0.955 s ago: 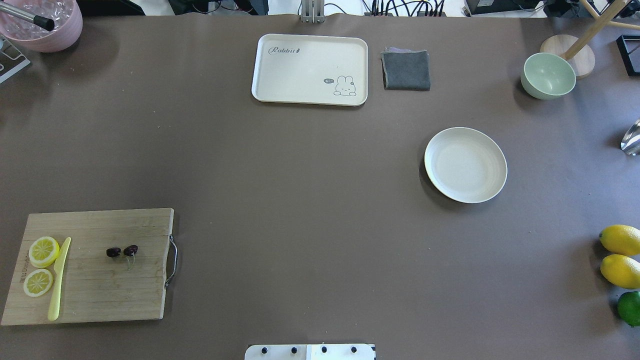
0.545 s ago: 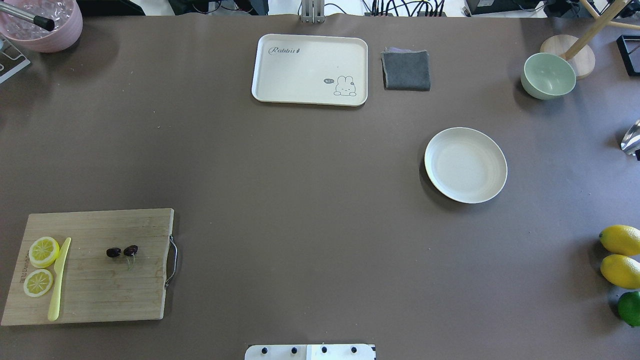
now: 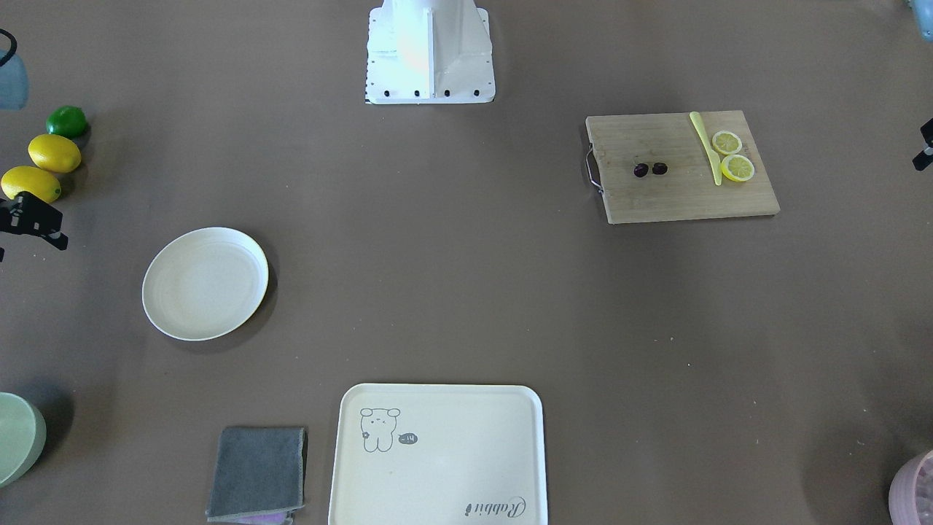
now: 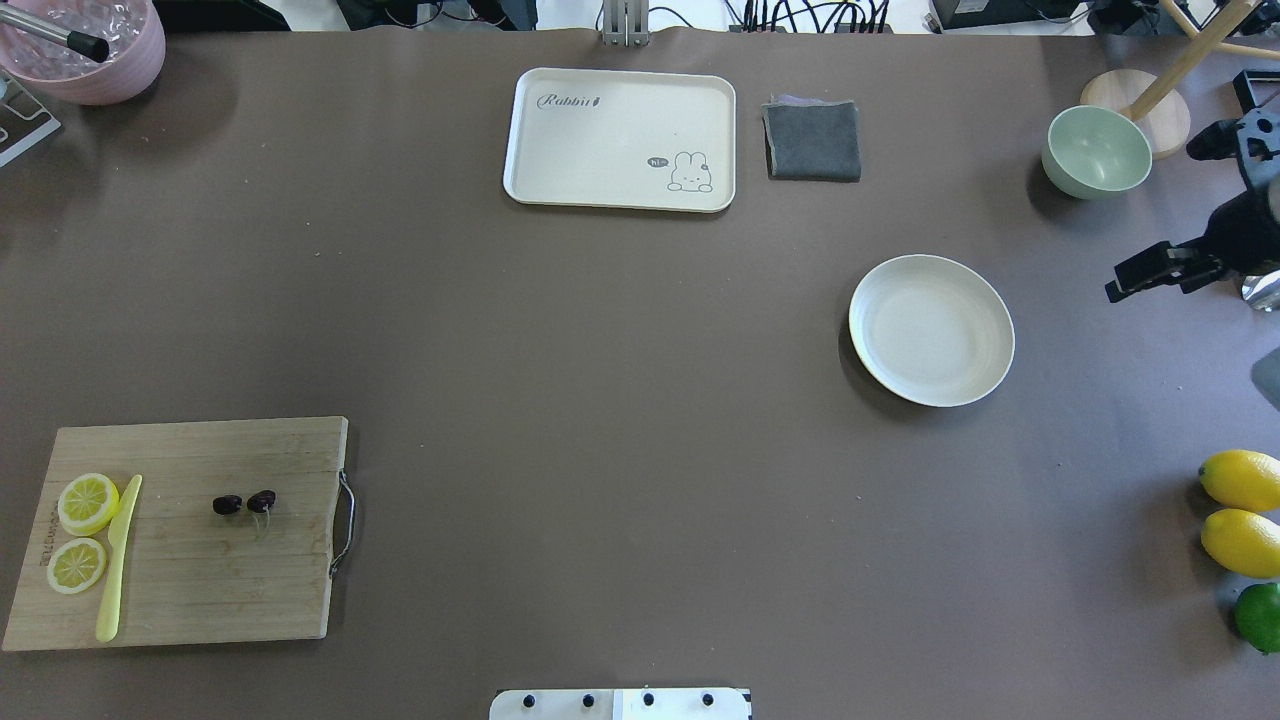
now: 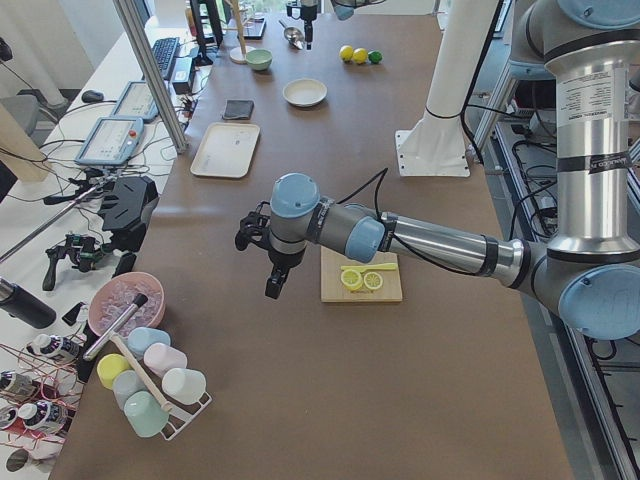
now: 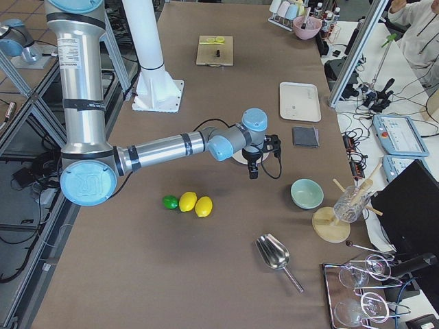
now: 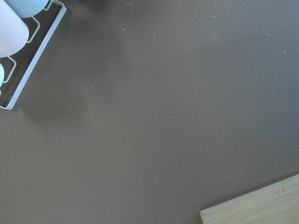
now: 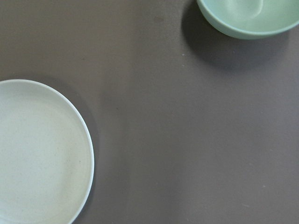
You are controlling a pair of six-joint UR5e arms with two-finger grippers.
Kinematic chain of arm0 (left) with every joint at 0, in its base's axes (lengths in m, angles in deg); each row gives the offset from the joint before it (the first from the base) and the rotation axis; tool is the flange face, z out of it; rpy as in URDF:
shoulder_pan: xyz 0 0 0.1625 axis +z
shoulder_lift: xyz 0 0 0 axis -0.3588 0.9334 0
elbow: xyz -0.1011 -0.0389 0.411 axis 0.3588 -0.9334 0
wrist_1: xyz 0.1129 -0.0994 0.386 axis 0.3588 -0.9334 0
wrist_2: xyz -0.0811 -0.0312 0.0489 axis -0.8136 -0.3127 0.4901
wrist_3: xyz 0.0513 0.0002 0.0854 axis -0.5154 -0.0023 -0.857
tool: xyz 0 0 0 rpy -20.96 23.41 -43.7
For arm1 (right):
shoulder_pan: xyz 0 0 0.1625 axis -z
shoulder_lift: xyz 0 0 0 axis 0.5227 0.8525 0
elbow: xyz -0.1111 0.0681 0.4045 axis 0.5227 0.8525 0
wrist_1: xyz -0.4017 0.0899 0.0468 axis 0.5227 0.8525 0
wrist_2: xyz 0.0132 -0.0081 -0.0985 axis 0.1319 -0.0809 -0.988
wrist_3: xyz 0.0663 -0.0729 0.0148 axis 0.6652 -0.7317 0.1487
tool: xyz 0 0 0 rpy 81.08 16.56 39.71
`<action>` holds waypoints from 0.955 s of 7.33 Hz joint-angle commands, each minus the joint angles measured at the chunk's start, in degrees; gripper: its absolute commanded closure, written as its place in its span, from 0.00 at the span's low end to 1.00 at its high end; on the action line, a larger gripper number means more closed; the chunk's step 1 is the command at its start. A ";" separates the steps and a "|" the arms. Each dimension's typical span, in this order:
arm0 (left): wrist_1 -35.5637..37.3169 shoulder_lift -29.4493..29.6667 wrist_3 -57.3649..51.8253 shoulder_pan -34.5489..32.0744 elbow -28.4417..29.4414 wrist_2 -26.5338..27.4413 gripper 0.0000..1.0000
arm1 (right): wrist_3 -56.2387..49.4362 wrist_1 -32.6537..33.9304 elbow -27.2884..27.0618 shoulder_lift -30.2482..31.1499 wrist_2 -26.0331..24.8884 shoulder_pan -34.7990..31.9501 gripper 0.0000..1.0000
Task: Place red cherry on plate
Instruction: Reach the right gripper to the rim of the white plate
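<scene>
The red cherry point(image 4: 245, 502), a dark pair, lies on the wooden cutting board point(image 4: 200, 590) at the near left of the table; it also shows in the front view as the cherry point(image 3: 650, 169). The cream plate point(image 4: 930, 330) sits empty on the right half. My right gripper point(image 4: 1160, 220) hangs open to the right of the plate, between the lemons and the green bowl; its wrist view shows the plate point(image 8: 42, 154) rim. My left gripper point(image 5: 257, 265) hovers over bare table left of the board, apart from the cherry. I cannot tell its state.
On the board are two lemon slices point(image 4: 85, 530) and a yellow knife point(image 4: 118, 560). A rabbit tray point(image 4: 620, 138) and grey cloth point(image 4: 812, 140) lie at the far edge, a green bowl point(image 4: 1097, 150) far right. Lemons point(image 4: 1240, 510) and a lime point(image 4: 1258, 615) sit near right.
My right gripper has come into the overhead view from the right edge, where before only the table showed. The cherry, plate and board have not moved.
</scene>
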 commanded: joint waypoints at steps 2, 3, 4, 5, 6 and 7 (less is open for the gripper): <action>-0.10 0.86 0.02 0.65 0.64 0.19 0.02 | 7.62 -7.32 9.95 -6.88 -2.35 7.03 0.05; -0.10 0.86 0.54 1.00 0.65 0.19 0.02 | 11.05 -11.27 13.11 -7.76 -2.27 7.83 0.09; -0.45 0.86 1.68 1.09 0.56 0.19 0.02 | 14.13 -14.35 14.01 -7.77 -2.35 8.80 0.14; -0.63 0.86 1.87 1.10 0.56 0.19 0.02 | 15.21 -14.82 14.63 -7.86 -2.35 9.59 0.33; -0.63 0.86 2.13 1.18 0.47 0.19 0.02 | 15.48 -14.82 14.46 -7.86 -2.01 9.60 0.71; -0.63 0.86 2.13 1.88 0.64 0.19 0.02 | 15.74 -14.82 14.46 -7.86 -2.00 9.86 1.00</action>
